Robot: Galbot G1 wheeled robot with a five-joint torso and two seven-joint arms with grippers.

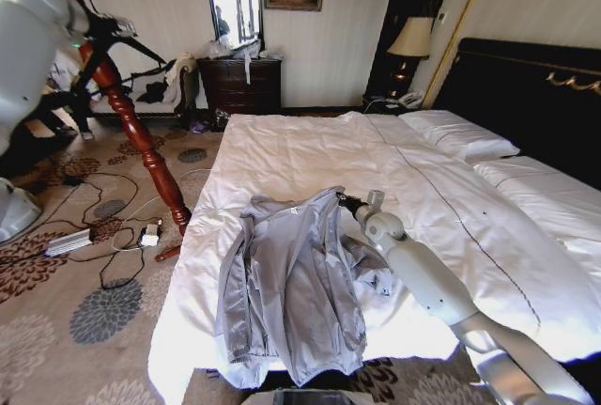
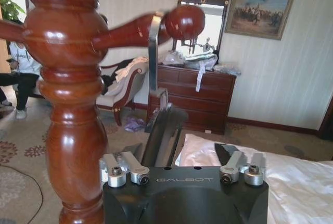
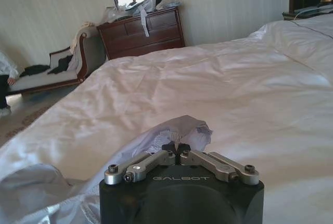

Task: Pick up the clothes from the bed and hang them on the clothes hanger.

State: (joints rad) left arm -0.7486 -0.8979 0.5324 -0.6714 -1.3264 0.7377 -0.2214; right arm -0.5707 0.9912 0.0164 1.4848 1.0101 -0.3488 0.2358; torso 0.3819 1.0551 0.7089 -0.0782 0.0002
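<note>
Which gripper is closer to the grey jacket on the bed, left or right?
Right. The right gripper is pinched shut on the jacket at its upper edge. The left gripper is up by the wooden coat stand, closing on the black hanger.

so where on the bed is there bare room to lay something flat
The white duvet is bare from the grey jacket's collar up to the pillows, and along the headboard side past the right arm. The foot corner is crowded: the jacket sprawls there, with the right gripper shut on its collar. The left gripper is closing on the black hanger by the wooden coat stand.
</note>
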